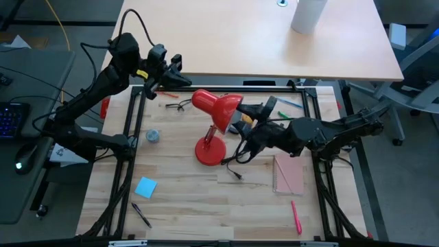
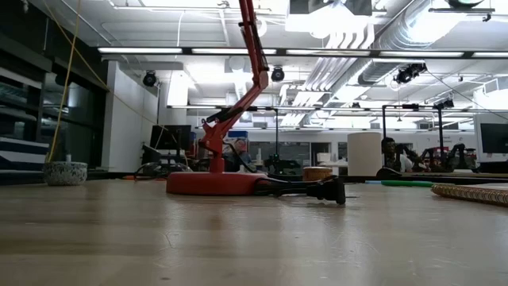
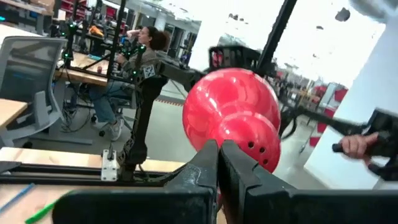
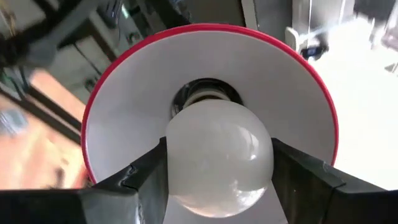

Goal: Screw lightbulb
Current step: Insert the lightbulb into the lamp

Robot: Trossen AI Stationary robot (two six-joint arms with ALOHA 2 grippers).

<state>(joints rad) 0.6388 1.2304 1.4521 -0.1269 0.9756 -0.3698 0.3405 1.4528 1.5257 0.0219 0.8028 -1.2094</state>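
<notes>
A red desk lamp stands mid-table on its round base (image 1: 209,151), its shade (image 1: 216,104) tilted with the open mouth facing the table's right. Inside the white-lined shade (image 4: 124,87) sits the white lightbulb (image 4: 217,168), its narrow base in the socket (image 4: 205,93). My right gripper (image 4: 217,149) reaches into the shade's mouth (image 1: 241,113) and is part open around the bulb. My left gripper (image 3: 219,155) is shut and sits behind the shade's red back (image 3: 236,118), on the far left side (image 1: 180,79). The shade hides part of the bulb in the high view. My left gripper's shut fingertips (image 3: 208,158) stand a little clear of the shade's rounded back. My right gripper pinches the bulb's round glass (image 4: 177,155) between its two fingers (image 4: 146,177), one on each side. It comes level from the table's right, along the bulb's axis. The bulb is clear of the table, its base in the socket.
The lamp's cord and plug (image 1: 236,175) lie near its base. A notebook (image 1: 288,173), a pink pen (image 1: 295,216), a blue note (image 1: 145,186), a dark pen (image 1: 141,215), glasses (image 1: 177,105) and a small roll (image 1: 152,136) lie around. People sit beyond the table (image 3: 134,62).
</notes>
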